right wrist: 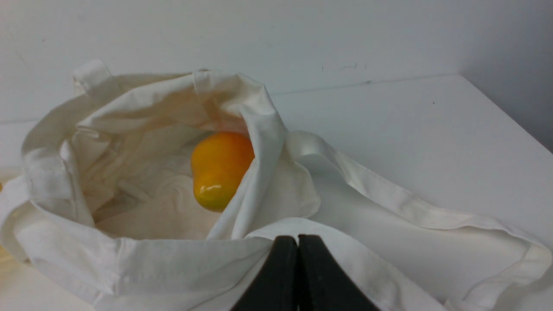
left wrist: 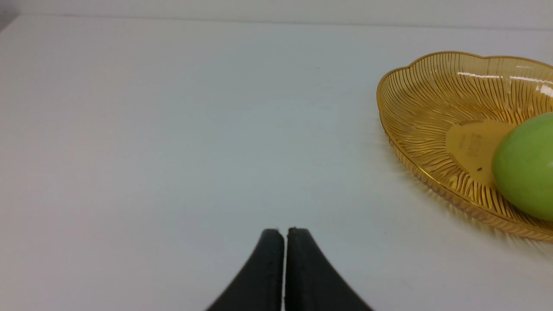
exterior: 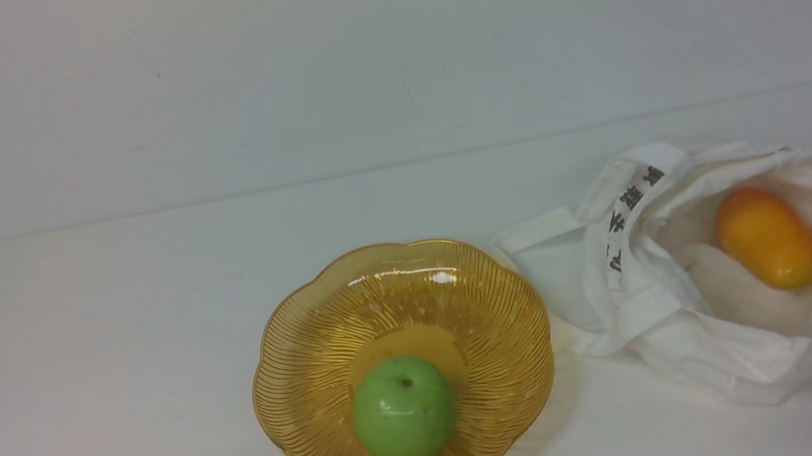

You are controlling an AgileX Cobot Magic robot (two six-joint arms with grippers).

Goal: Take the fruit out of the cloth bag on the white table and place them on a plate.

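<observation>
Green apple [exterior: 403, 411] sat in the plate [exterior: 488, 314], mango [exterior: 768, 238] lay inside the cloth bag [exterior: 731, 363] right of the plate, left gripper [left wrist: 285, 233] and right gripper [right wrist: 298, 239] both pressed closed, holding nothing.

Left gripper [left wrist: 285, 231]: jaws closed together, empty, above the bare white table [left wrist: 173, 129]. Amber plate [left wrist: 423, 108] rests on the table, apart from the gripper. Green apple [left wrist: 525, 166] sits in the plate.

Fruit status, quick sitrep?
Both tools shut, empty: left tool, right tool. Apple on plate. Mango in cloth bag, fold partly covering.
</observation>
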